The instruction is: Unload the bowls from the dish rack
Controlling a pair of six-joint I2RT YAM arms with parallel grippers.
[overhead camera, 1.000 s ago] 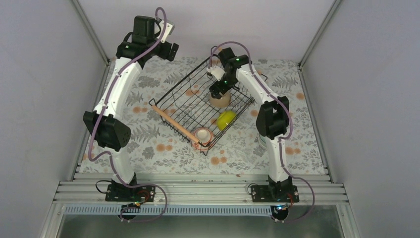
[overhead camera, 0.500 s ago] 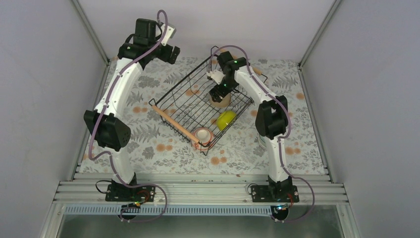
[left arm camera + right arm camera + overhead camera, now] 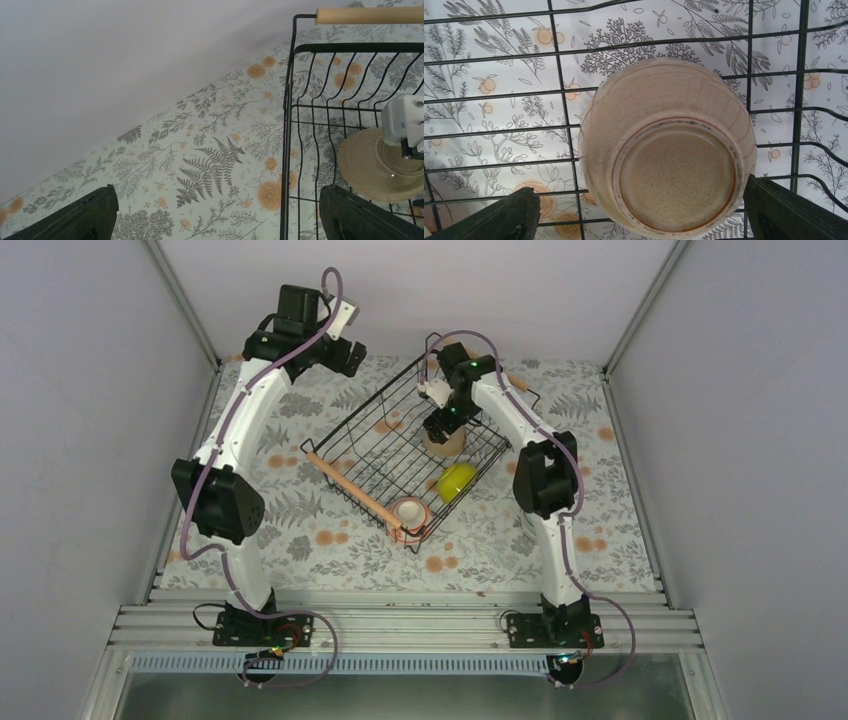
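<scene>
The black wire dish rack (image 3: 360, 435) sits mid-table with a wooden handle (image 3: 352, 490) at its near-left end. Inside it, a tan-beige bowl (image 3: 447, 446) lies upside down, a yellow-green bowl (image 3: 456, 481) lies on its side, and a pinkish bowl with a patterned inside (image 3: 410, 512) sits in the near corner. My right gripper (image 3: 438, 428) is open just above the tan bowl (image 3: 669, 150), its fingers (image 3: 499, 215) straddling the bowl's foot. My left gripper (image 3: 345, 352) is open and empty, raised beyond the rack's far-left side (image 3: 289, 105). The white and mint bowls are hidden.
The floral tablecloth (image 3: 300, 540) covers the table. Grey walls close in at the left, back and right. The rack's far wooden handle (image 3: 370, 15) and the tan bowl (image 3: 370, 160) show at the right of the left wrist view.
My right gripper has lowered slightly over the tan bowl. My left arm has lowered slightly. The bowls have not moved.
</scene>
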